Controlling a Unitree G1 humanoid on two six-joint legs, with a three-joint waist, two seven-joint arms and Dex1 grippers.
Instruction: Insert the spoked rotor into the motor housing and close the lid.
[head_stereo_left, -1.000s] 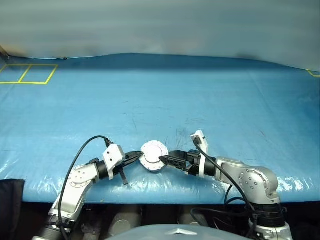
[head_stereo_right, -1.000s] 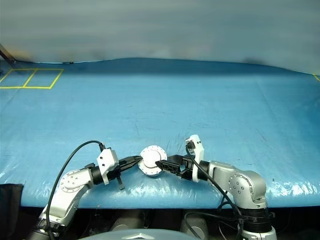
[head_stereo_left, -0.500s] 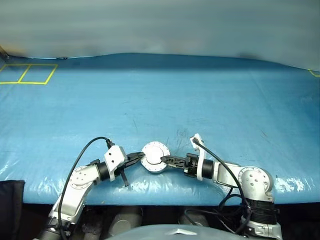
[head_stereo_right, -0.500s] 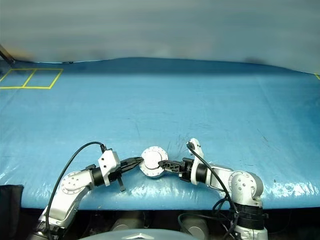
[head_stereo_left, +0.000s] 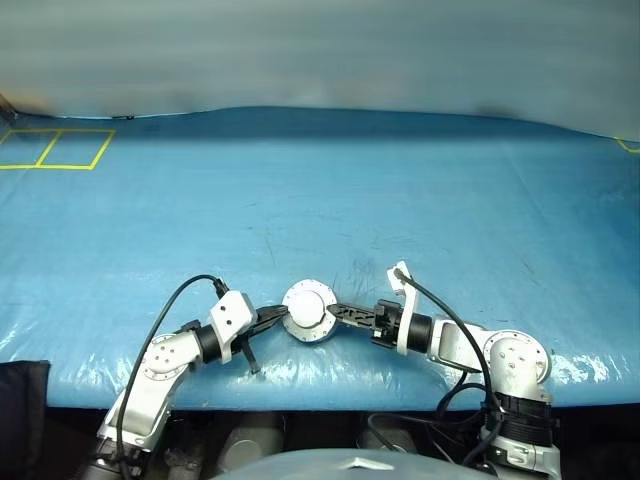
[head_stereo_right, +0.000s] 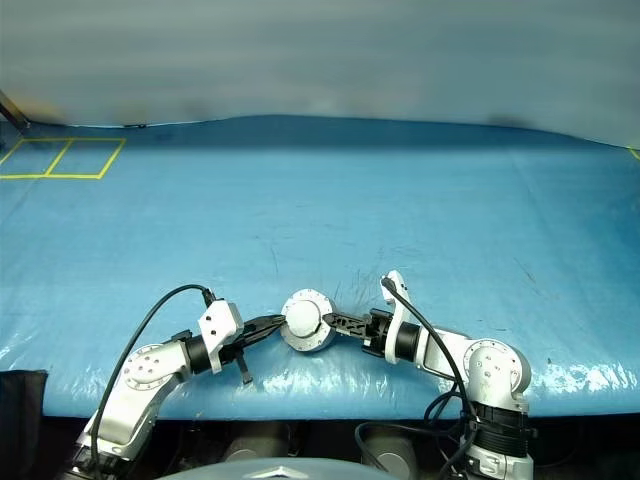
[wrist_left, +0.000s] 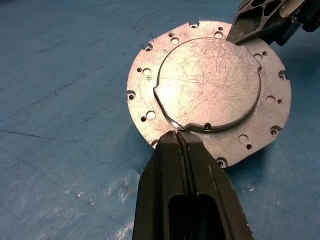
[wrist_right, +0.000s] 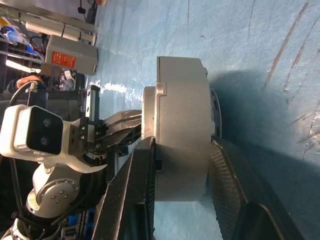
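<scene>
Item: motor housing (head_stereo_left: 309, 314) near the bench's (head_stereo_left: 400, 200) front edge, lid (wrist_left: 210, 95) up; left hand (wrist_left: 181, 137) pinched together against its rim, right hand (wrist_right: 180, 165) clamped across it; we press evenly.

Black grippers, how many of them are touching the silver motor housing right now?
2. The left gripper, shut, meets the motor housing at its left edge by the lid. The right gripper clamps the housing's body from its right side.

Blue-sheeted table (head_stereo_left: 420, 200) w/ yellow tape squares (head_stereo_left: 55, 148) at far left corner.
</scene>
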